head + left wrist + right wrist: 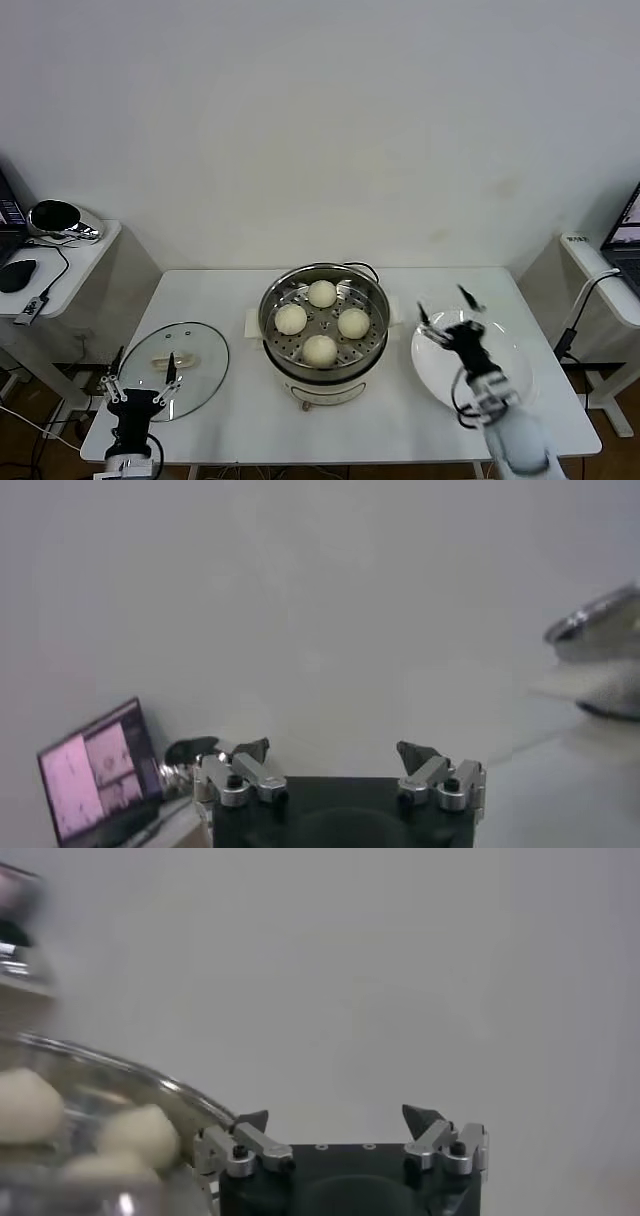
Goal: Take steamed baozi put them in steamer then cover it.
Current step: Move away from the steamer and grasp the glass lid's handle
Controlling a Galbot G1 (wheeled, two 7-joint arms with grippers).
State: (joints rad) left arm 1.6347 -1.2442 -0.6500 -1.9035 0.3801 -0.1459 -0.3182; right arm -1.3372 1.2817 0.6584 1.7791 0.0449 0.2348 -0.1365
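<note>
Several cream-white baozi [321, 293] [290, 319] [353, 323] [320, 350] sit on the perforated tray of the steel steamer [275, 300] at the table's middle. The glass cover [200, 345] with its cream handle lies flat on the table at the left. My left gripper [143, 368] is open and empty at the cover's near edge. My right gripper [445, 305] is open and empty above the white plate [510, 350], right of the steamer. In the right wrist view the steamer rim [150, 1076] and baozi [140, 1133] show beside the open gripper [340, 1118]. The left wrist view shows its gripper [333, 750] open.
A side table at the far left carries a mouse [17, 275] and a shiny dark device [57, 218]. Another side table with a laptop [628, 235] stands at the far right. The steamer's cord runs behind it.
</note>
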